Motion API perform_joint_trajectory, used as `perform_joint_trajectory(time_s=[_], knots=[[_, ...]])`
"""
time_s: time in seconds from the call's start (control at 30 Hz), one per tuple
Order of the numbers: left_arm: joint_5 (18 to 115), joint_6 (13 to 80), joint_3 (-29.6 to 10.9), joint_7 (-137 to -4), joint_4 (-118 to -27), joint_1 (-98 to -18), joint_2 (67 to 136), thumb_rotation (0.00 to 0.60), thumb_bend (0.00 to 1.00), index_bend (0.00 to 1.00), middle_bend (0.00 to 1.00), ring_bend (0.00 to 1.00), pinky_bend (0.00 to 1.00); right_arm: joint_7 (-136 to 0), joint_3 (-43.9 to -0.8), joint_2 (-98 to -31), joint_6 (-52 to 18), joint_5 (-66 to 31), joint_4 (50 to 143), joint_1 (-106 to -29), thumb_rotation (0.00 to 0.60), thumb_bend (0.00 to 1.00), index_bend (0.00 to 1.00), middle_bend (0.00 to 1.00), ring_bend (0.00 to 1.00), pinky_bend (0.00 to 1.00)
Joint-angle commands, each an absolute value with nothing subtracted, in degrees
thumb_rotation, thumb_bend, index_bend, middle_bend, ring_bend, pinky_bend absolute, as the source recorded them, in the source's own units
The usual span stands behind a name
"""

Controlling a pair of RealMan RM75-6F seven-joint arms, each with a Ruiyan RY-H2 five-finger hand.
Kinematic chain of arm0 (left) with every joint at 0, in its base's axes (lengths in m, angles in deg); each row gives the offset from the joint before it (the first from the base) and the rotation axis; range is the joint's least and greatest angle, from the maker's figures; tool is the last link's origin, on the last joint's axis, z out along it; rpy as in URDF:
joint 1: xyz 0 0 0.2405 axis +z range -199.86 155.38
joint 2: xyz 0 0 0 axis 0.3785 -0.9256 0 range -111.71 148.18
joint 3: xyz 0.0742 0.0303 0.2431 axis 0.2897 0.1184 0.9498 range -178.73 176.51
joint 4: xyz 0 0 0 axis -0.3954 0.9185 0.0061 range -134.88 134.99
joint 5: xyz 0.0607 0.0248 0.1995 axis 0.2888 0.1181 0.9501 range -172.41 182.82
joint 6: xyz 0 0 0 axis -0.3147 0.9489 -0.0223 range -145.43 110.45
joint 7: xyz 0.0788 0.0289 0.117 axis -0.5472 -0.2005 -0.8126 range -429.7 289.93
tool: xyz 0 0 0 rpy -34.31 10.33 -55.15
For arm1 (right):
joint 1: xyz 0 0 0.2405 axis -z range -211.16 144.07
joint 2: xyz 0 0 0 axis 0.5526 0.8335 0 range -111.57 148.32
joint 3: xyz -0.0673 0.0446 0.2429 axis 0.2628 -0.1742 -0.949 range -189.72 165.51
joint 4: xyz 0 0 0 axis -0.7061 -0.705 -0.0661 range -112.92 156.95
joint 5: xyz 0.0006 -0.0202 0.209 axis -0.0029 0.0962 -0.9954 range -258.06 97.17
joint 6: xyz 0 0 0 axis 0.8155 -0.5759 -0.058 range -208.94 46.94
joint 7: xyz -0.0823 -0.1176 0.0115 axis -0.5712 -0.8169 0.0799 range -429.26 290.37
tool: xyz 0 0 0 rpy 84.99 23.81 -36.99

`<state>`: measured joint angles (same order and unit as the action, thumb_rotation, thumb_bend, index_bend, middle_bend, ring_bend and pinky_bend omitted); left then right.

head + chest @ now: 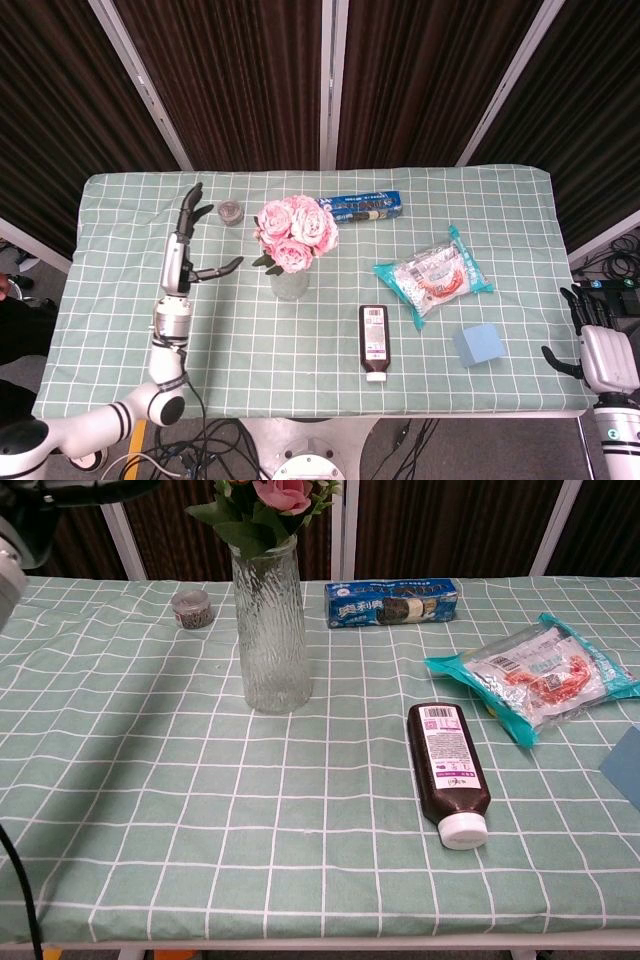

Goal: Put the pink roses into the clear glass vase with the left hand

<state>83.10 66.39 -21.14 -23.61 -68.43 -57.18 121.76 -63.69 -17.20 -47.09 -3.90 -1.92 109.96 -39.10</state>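
The pink roses (296,228) stand in the clear glass vase (288,281), their blooms and green leaves above its rim. The chest view shows the ribbed vase (267,630) upright on the cloth, with the roses (280,495) cut off by the top edge. My left hand (187,240) hovers to the left of the vase, well apart from it, fingers spread and holding nothing. My right hand (592,338) sits at the table's far right edge, fingers apart and empty.
A small round tin (232,212) lies just right of the left hand's fingers. A blue biscuit pack (359,207), a snack bag (434,274), a dark bottle (373,342) lying flat and a blue cube (478,344) occupy the green checked tablecloth (120,310) to the right.
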Motion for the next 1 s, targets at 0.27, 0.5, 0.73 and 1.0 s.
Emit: perform_joint_trajectory(time_s=[0.27, 0.5, 0.73, 1.0], knots=[[86.7, 66.5, -12.0, -36.7, -62.4, -48.2, 108.7, 0.600, 0.12, 0.06, 0.00, 0.00, 0.17, -62.2, -17.1, -46.7, -1.8, -0.5, 109.5, -38.3, 0.600, 0.17, 0.00, 0.00, 0.00, 0.00], [87.6, 64.4, -1.3, -61.2, -70.8, -39.8, 97.9, 0.600, 0.13, 0.18, 0.01, 0.00, 0.20, -60.2, -16.8, -47.3, -0.4, 1.1, 107.9, -37.9, 0.600, 0.17, 0.00, 0.00, 0.00, 0.00], [87.8, 69.3, 2.5, -75.2, -74.1, -33.0, 96.6, 0.600, 0.14, 0.16, 0.02, 0.00, 0.21, -63.6, -16.6, -50.3, 2.9, 3.3, 104.7, -37.4, 0.600, 0.17, 0.00, 0.00, 0.00, 0.00], [89.5, 73.4, 3.6, -73.8, -75.0, -28.2, 95.3, 0.600, 0.14, 0.16, 0.03, 0.00, 0.21, -64.3, -15.8, -53.3, 4.5, 5.5, 101.5, -37.3, 0.600, 0.17, 0.00, 0.00, 0.00, 0.00]])
